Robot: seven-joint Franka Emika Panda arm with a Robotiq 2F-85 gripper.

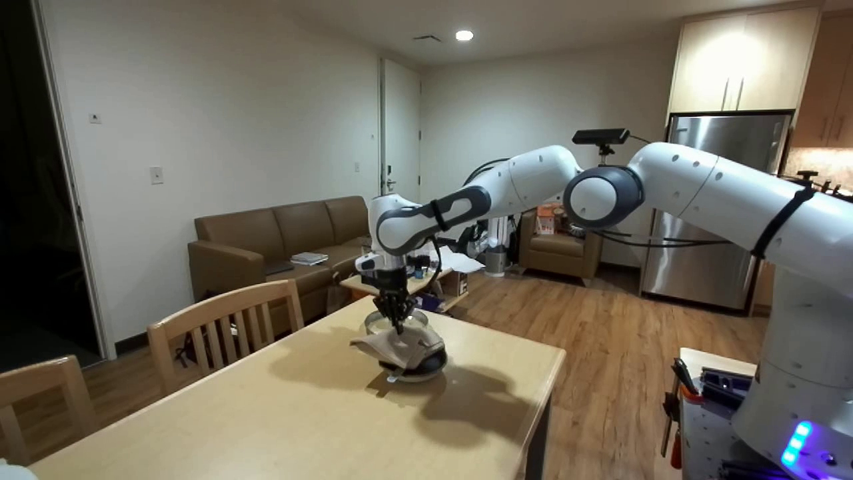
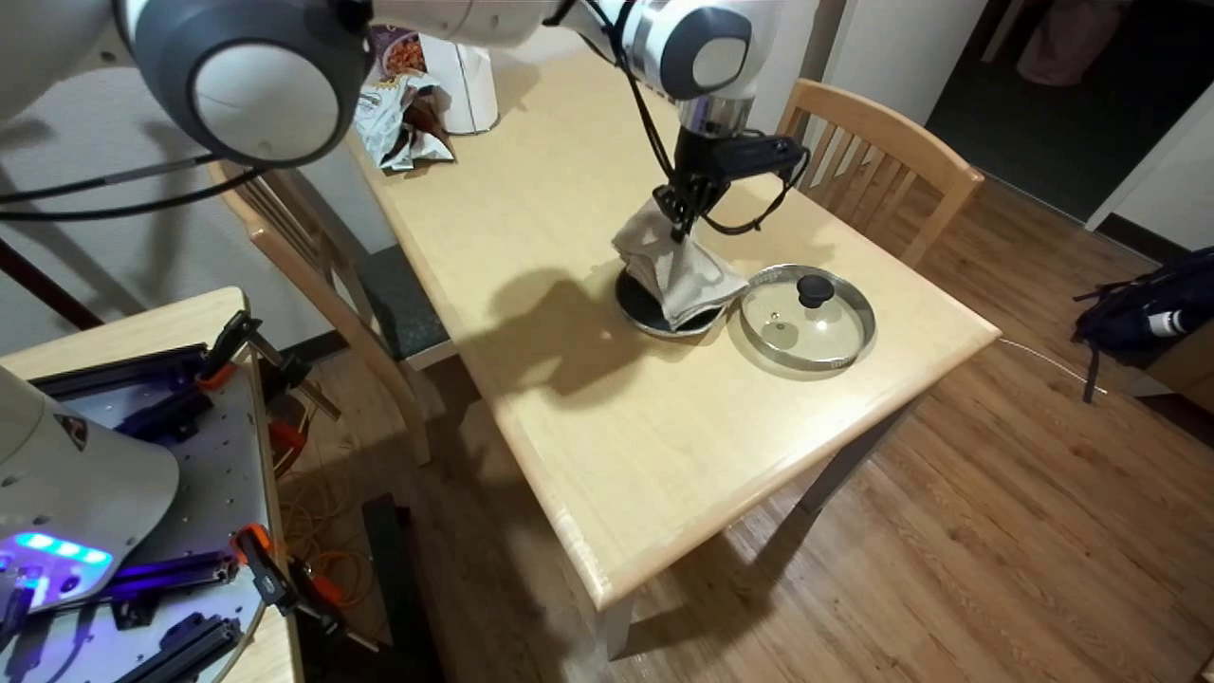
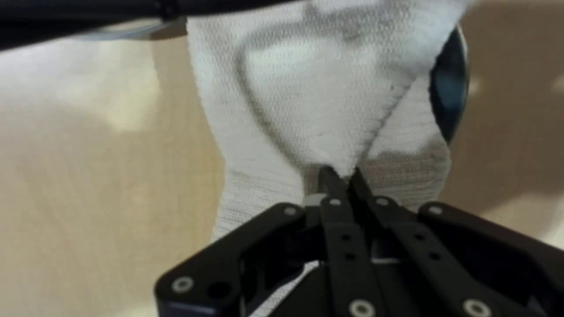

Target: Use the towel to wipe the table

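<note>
Whitish-beige, finely textured and loosely folded, one small cloth towel (image 2: 675, 273) drapes over one round, pale-rimmed black dish (image 2: 641, 304), leaving part of that rim showing. One black, jointed hand (image 3: 346, 176) above the dish has its fingertips clamped on a raised fold of the towel. Just beside the dish, one round, black-knobbed glass lid (image 2: 823, 330) lies on one light tan wooden worktop (image 2: 607, 474). In an exterior view, two pale wooden slat-backed chairs (image 1: 226, 303) stand well apart from the dish.
</note>
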